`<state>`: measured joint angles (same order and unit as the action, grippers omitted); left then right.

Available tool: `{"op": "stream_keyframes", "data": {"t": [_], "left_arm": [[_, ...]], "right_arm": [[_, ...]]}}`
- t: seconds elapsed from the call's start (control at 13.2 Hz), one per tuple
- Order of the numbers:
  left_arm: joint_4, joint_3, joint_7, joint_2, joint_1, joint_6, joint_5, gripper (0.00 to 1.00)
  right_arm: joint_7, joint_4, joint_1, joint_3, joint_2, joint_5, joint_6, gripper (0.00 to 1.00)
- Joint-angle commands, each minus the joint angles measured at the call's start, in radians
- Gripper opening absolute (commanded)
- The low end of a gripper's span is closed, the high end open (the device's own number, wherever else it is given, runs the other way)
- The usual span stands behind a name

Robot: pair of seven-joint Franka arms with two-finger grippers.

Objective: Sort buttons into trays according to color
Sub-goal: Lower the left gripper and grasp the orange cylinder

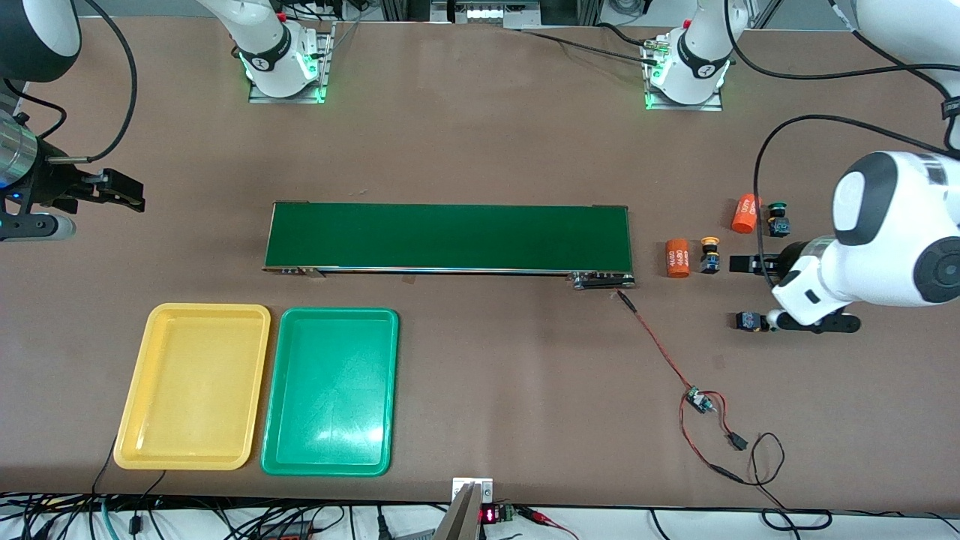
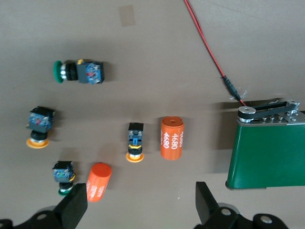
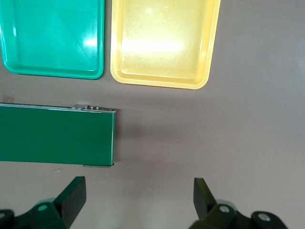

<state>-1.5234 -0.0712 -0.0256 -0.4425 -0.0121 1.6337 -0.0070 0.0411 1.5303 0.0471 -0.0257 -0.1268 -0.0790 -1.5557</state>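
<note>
I am looking down at the brown desk (image 1: 480, 135) with the long dark-green conveyor belt (image 1: 450, 236) lying across its middle; taking the front view as my clock face, the yellow tray (image 1: 193, 386) and the green tray (image 1: 330, 390) are sitting side by side at seven o'clock from the belt, nearer to the front camera, and both are holding nothing. The left claw (image 2: 140, 202) is hovering over the parts at three o'clock from the belt, its fingers standing wide apart and gripping nothing; the right claw (image 1: 129, 193) is waiting over bare desk at nine o'clock, likewise spread and carrying nothing. Two orange cylinders (image 2: 171, 138) are lying among the buttons; all four buttons are resting on the desk at the left arm's end: one yellow-capped button (image 2: 135, 142) just beside a cylinder, a second yellow-capped button (image 2: 39, 125) on its own, one green-capped button (image 2: 64, 174) beside the other cylinder, and another green-capped button (image 2: 78, 71) nearest the front camera.
</note>
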Motion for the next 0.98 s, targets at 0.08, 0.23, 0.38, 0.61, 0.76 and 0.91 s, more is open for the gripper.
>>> {"op": "stream_keyframes", "data": {"t": [0.08,0.23,0.38,0.61,0.76,0.91], "left_arm": [[-0.266,-0.002,0.000,0.096,0.012,0.230,-0.007,1.00],[-0.390,-0.019,-0.002,0.123,0.009,0.352,-0.007,1.00],[-0.461,-0.033,-0.002,0.117,0.011,0.440,-0.007,1.00],[-0.567,-0.051,-0.005,0.111,0.009,0.581,-0.008,1.00],[-0.622,-0.056,-0.005,0.099,0.008,0.656,-0.007,1.00],[-0.633,-0.056,-0.002,0.073,0.000,0.699,-0.007,1.00]], "right_arm": [[0.009,-0.022,0.000,0.004,-0.008,-0.010,0.005,1.00],[0.000,-0.022,0.000,0.001,-0.005,-0.007,0.013,1.00],[0.022,-0.021,0.000,0.004,-0.011,-0.007,0.016,1.00],[0.022,-0.015,-0.001,0.004,-0.011,-0.002,0.025,1.00],[0.023,-0.016,0.000,0.004,-0.019,-0.005,0.077,1.00],[0.016,-0.018,0.008,0.006,-0.017,-0.007,0.078,1.00]]}}
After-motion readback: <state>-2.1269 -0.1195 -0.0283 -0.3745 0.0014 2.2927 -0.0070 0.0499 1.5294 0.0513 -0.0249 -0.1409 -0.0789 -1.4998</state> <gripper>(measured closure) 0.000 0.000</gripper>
